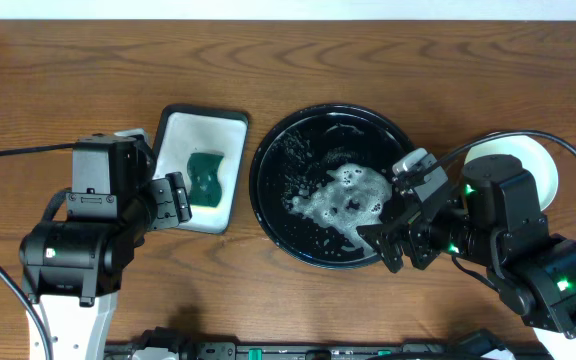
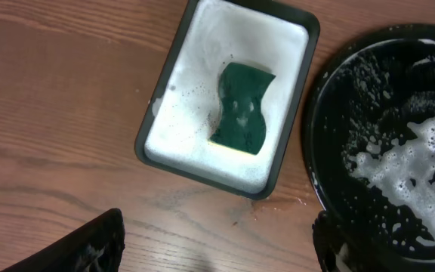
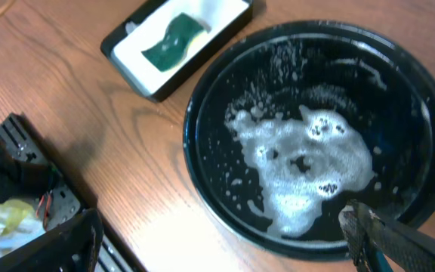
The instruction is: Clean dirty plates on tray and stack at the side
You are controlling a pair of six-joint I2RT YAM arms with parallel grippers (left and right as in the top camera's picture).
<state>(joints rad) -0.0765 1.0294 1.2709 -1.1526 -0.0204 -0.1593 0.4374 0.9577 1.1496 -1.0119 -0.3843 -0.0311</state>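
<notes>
On the brown wood-grain tabletop [image 1: 368, 60] we see the round black tray [image 1: 268, 190] at the middle, wet, with white suds [image 1: 348, 200] spreading from its centre toward 4 o'clock. The rectangular white-grey tray [image 1: 183, 130] sits just beside it at 9 o'clock, and a pale round plate [image 1: 513, 150] lies at its 2 o'clock on bare wood, largely hidden under the right arm, so we cannot count how many lie there. A green sponge [image 1: 206, 180] lies in the smaller tray, the left gripper [image 1: 181, 200] hovers at that tray's 8 o'clock edge, and the right gripper [image 1: 393, 210] hangs over the black tray's 4 o'clock rim, both with jaws spread wide and nothing between them
</notes>
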